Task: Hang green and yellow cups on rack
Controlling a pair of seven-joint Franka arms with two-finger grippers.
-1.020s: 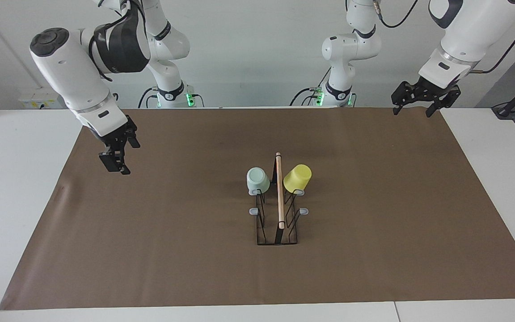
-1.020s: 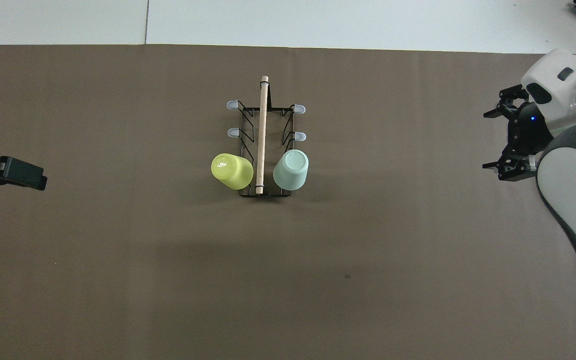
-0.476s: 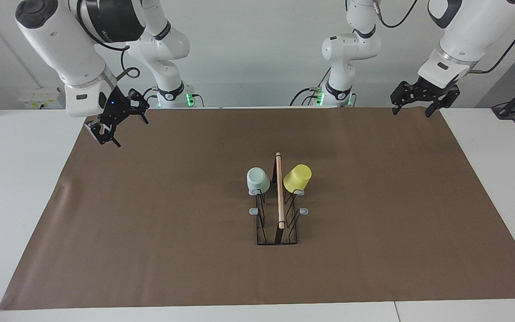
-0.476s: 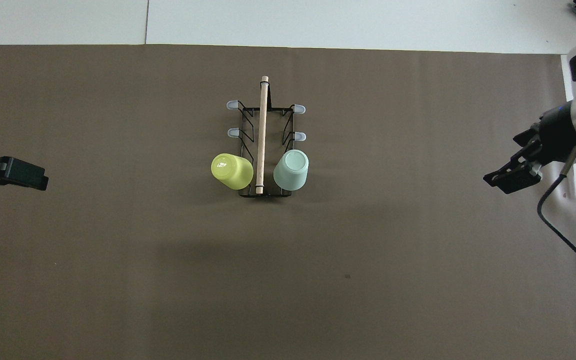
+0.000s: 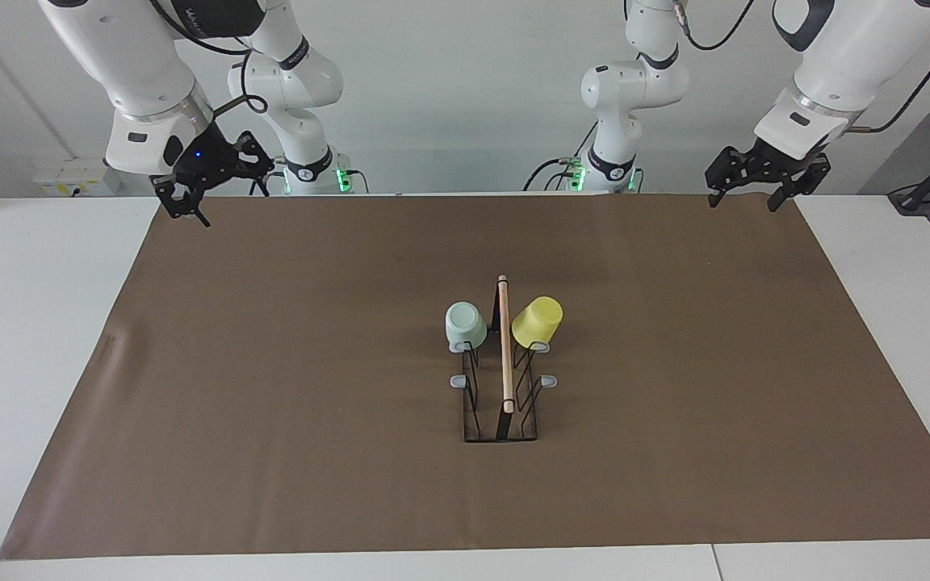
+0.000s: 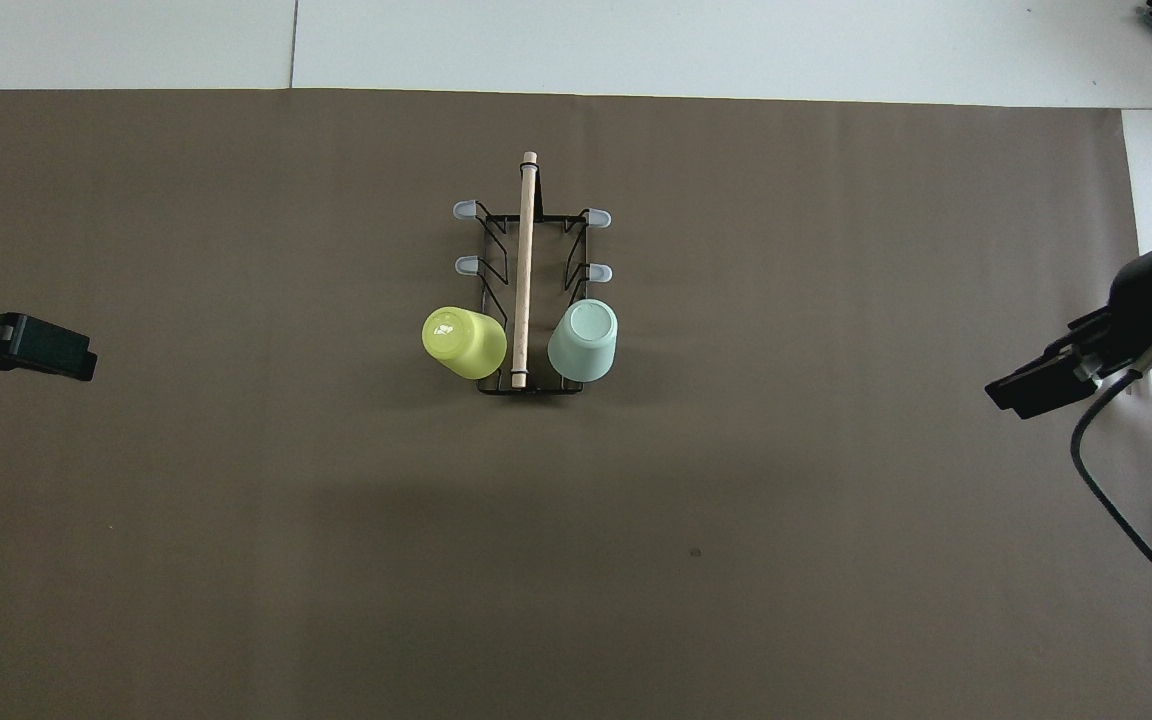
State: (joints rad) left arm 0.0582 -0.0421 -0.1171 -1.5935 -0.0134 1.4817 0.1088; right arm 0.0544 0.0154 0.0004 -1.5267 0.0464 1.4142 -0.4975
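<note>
Green and yellow cups are both seen hung on the rack; the task is judged done or all but done.

Facing view, left to right:
- Right hand (image 5: 215, 194): raised over the mat's corner nearest the robots at its own arm's end. Fingers spread wide, nothing held.
- Green cup (image 5: 466, 324): seated mouth-down on a peg at the rack's end nearest the robots, on the side toward the right arm. It is seen close to upright.
- Rack (image 5: 505, 363): set mid-bench on the brown mat (image 5: 271, 403), wooden rod running away from the robots. The pegs farther from the robots (image 5: 458, 381) are left empty.
- Yellow cup (image 5: 537, 320): hung on the matching peg across the rod, tilted outward from it.
- Left hand (image 5: 743, 202): raised over the mat's edge nearest the robots at its own end, well apart from the rack. Fingers spread wide, nothing held.

Risks, as judged:
- The yellow cup could be shaken off by any jolt, since it is tilted and probably seated shallowly.
- The light wire rack could be shifted or tipped if clipped by an arm brought back in.
- A cup dropped on the mat could roll and would have to be re-grasped.
</note>
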